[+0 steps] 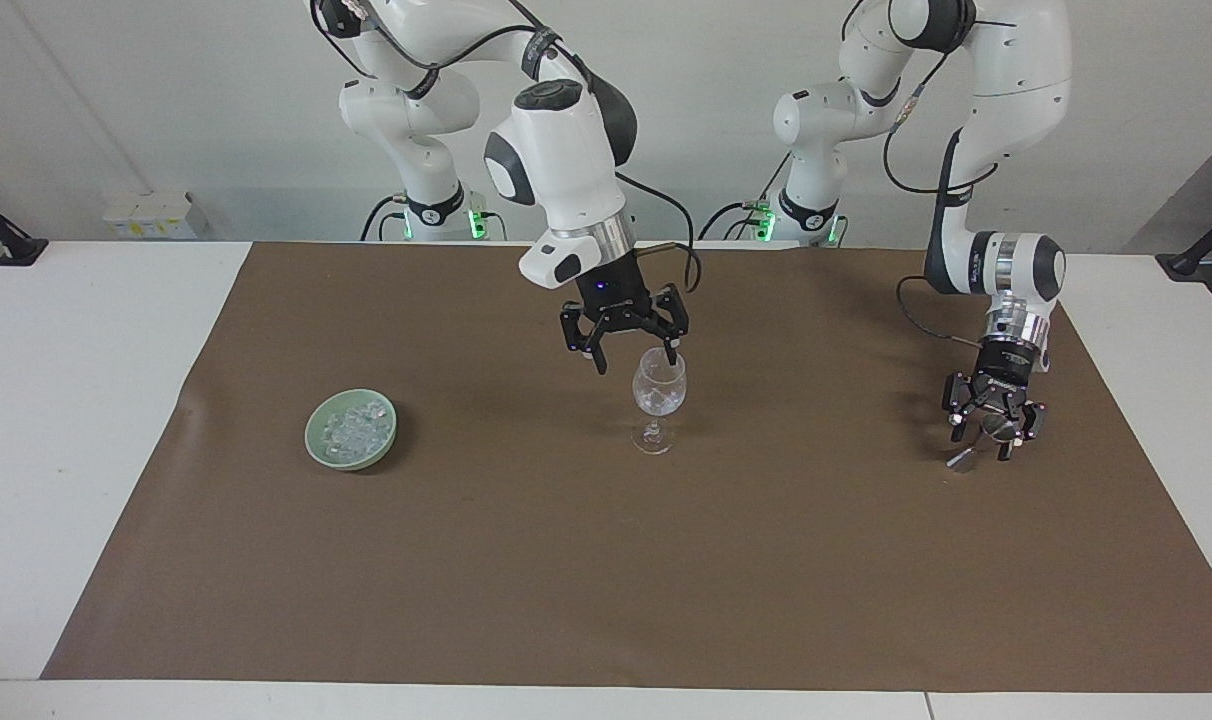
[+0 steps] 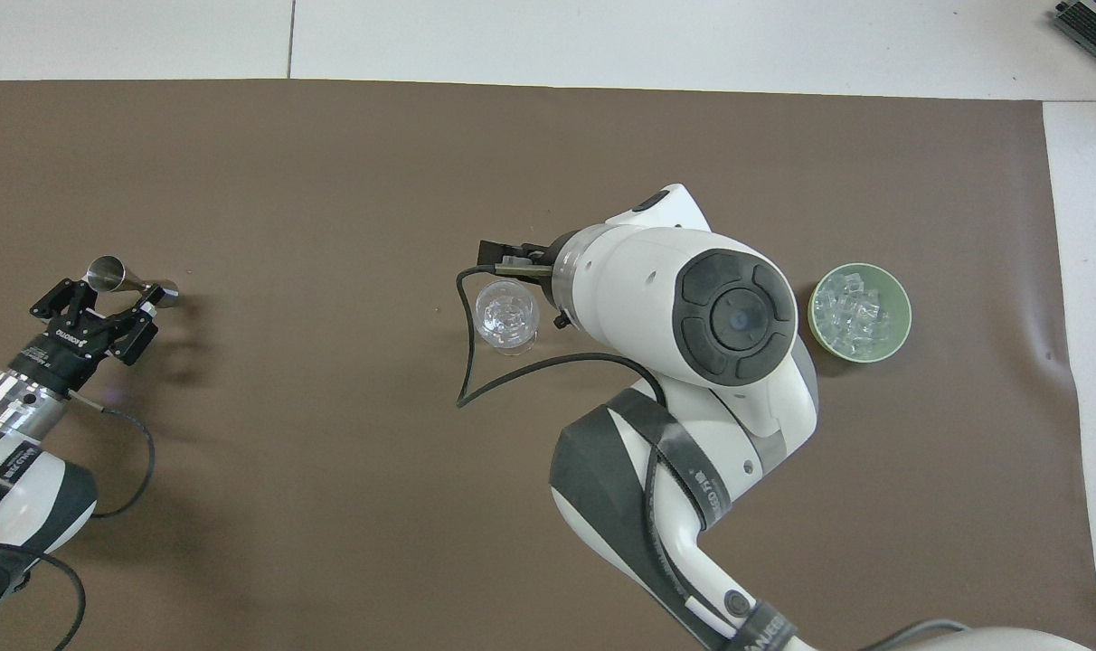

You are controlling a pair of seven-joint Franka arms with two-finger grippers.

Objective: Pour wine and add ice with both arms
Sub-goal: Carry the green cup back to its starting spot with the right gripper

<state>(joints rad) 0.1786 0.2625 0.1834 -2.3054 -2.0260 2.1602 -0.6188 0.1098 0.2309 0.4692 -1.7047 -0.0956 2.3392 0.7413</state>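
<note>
**Work surface.** A white table (image 1: 66, 450) carries a large brown paper mat (image 1: 606, 580), on which every object stands.

**Arms.** The white jointed right arm (image 1: 556, 160) reaches to the middle of the mat. Its black right gripper (image 1: 636, 362) hangs empty with its fingers spread wide, above the rim of the glass and slightly toward the bowl. The white left arm (image 1: 996, 120) holds its gripper almost level at its own end of the mat. The left gripper (image 1: 992, 440) stands low at the jigger with its fingers opening around it. Whether they touch the jigger cannot be told.

**Vessels.** A shallow pale-green round bowl (image 2: 819, 289) sits toward the right arm's end of the table. In the overhead view it lies at three o'clock from the clear stemmed wine glass (image 2: 506, 315), well apart from it. The glass stands upright on its foot. A small silver double-cone metal jigger (image 2: 132, 278) stands upright.

**Ice.** Clear glassy chunks of ice (image 2: 857, 314) fill the bowl. A few glinting pieces appear to rest in the glass as well.

**Governing relation.** If more ice is wanted, the supply lies at three o'clock from the open right gripper in the overhead view. The right arm is clearly the nearer one.
</note>
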